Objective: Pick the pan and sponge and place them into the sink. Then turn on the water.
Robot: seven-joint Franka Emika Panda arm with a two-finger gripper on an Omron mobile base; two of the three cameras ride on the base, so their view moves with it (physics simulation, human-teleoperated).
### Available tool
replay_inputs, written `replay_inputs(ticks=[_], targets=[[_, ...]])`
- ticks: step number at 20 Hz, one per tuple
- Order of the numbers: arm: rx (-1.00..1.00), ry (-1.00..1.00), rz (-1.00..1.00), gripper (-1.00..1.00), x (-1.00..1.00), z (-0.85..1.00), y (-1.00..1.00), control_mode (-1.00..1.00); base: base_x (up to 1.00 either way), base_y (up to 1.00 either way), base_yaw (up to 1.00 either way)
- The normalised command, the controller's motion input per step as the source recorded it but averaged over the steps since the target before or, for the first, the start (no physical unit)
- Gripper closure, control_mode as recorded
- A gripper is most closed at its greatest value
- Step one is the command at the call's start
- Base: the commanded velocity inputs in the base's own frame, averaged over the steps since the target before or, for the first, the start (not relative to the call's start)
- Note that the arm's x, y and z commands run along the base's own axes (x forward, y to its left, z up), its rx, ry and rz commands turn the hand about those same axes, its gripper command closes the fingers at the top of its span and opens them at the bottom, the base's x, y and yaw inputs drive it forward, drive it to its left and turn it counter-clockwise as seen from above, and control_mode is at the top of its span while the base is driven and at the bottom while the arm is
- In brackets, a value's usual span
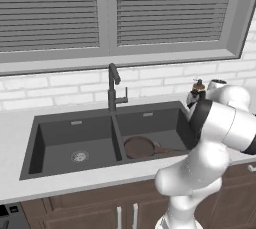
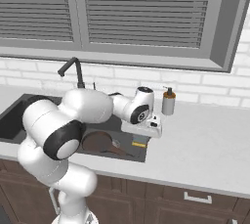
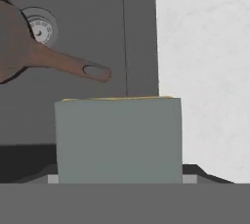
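The reddish-brown pan [image 1: 140, 147] lies in the right basin of the dark sink [image 1: 75, 133], its thin handle pointing right. In the hand view the pan [image 3: 10, 47] is at the upper left, next to a steel drain [image 3: 40, 28]. My gripper [image 2: 140, 141] hangs over the right end of that basin, shut on the sponge [image 2: 139, 144]. In the hand view the sponge [image 3: 118, 140] shows its grey-green face with a yellow strip along the top, held just above the basin's right wall. The dark faucet [image 1: 113, 88] stands behind the divider; I see no water running.
A soap dispenser bottle [image 2: 169, 101] stands on the white counter [image 2: 205, 140] against the brick wall, right of the sink. The left basin has a steel drain [image 1: 79, 156]. A window with blinds is above. My own arm hides part of the right basin.
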Motion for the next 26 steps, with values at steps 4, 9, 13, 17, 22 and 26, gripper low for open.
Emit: replay_inputs(ticks=[4,9,13,17,22,26], targets=[[0.0,0.0,0.4,1.0,0.01,0.0,1.0,-1.0,0.0,0.0,0.0],[0.0,0.01,0.25,1.0,0.29,0.0,0.94,-1.0,0.0,0.0,0.0],[0.0,0.08,0.1,1.0,0.38,-0.05,0.81,-1.0,0.0,0.0,0.0],[0.0,0.1,0.02,1.0,0.54,-0.19,0.39,-1.0,0.0,0.0,0.0],[0.0,0.01,0.0,1.0,0.45,-0.47,0.09,-1.0,0.0,0.0,0.0],[0.0,0.0,0.0,1.0,0.31,-0.6,0.01,-1.0,0.0,0.0,0.0]])
